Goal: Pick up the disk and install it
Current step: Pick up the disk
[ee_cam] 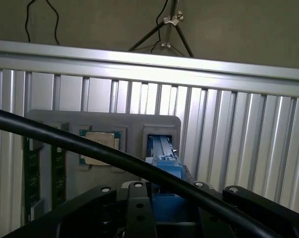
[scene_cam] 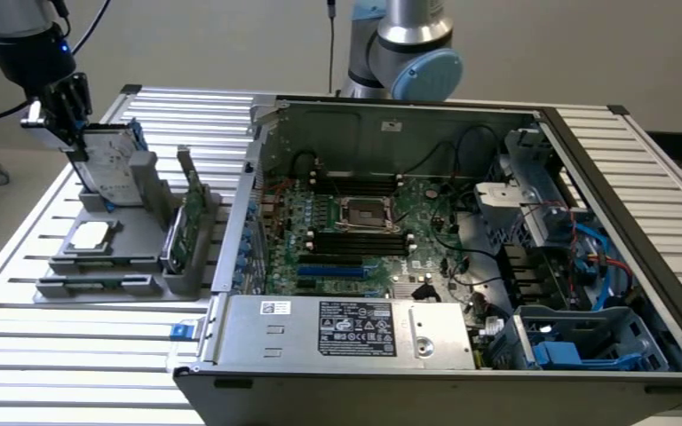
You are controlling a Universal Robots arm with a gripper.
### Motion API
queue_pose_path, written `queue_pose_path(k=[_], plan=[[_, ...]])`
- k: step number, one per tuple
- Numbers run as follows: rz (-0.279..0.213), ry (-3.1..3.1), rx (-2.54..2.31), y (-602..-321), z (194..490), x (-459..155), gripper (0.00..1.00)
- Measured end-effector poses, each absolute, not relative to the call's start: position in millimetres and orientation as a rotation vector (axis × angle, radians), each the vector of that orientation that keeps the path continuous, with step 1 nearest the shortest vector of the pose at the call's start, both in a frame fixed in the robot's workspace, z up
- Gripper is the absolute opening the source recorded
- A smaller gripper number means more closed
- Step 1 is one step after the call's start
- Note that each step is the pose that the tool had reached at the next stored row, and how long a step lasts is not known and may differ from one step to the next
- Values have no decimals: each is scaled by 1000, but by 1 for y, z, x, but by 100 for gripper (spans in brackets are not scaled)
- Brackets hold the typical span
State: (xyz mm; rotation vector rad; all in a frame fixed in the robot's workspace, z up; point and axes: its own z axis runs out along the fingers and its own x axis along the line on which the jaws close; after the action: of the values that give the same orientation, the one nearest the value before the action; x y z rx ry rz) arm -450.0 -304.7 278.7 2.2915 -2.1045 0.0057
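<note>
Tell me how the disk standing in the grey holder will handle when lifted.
Probably stiff and heavy for its size: the disk is a metal slab in a blue carrier. Standing on edge in the grey holder, it may tip if pushed sideways.

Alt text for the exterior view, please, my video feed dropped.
The gripper is at the top of the blue-framed disk, which stands upright in a grey holder on the slatted table at the exterior view's left. An open computer case lies at that view's right.
</note>
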Motion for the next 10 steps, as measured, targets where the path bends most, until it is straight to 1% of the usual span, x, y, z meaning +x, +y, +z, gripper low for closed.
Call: queue_pose_path(k=[10], plan=[[5, -2141, 2257, -305, 279, -450, 33]])
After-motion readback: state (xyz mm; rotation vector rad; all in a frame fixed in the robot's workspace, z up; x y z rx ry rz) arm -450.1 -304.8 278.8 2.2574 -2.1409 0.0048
